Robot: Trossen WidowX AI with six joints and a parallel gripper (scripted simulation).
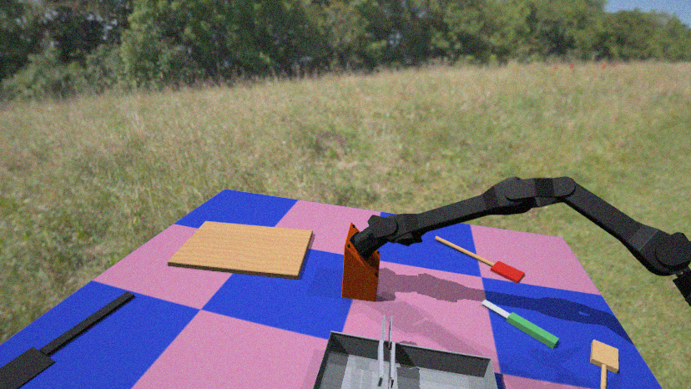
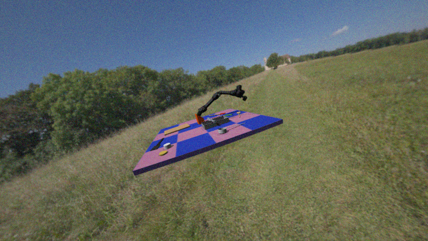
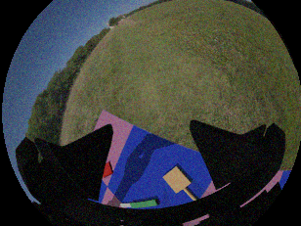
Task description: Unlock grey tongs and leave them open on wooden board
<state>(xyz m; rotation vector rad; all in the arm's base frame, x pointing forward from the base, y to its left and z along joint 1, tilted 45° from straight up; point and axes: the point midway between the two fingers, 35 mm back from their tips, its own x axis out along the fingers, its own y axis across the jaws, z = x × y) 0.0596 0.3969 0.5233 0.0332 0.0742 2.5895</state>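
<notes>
The grey tongs (image 1: 381,355) lie across the roasting tin (image 1: 454,363) at the bottom of the top view, their two arms close together; their near part is cut off by the frame. In the exterior view they are too small to make out. The wooden board (image 1: 241,249) (image 2: 176,129) lies flat on the table, left of the arm's base in the top view. My gripper (image 3: 151,126) is open and empty, with its fingers wide apart in the wrist view. In the exterior view it is high above the table, away from tongs and board; in the top view it is out of frame.
An orange base mount (image 1: 357,280) stands between board and tin. A red-headed spatula (image 1: 507,271) (image 3: 107,169), a green-handled tool (image 1: 532,330) (image 3: 144,203) and a wooden paddle (image 1: 604,356) (image 3: 176,179) lie right. A black tool (image 1: 23,366) lies left. A grey pan (image 2: 222,130), white cylinder (image 2: 167,145) and yellow disc (image 2: 163,152) are near the edge.
</notes>
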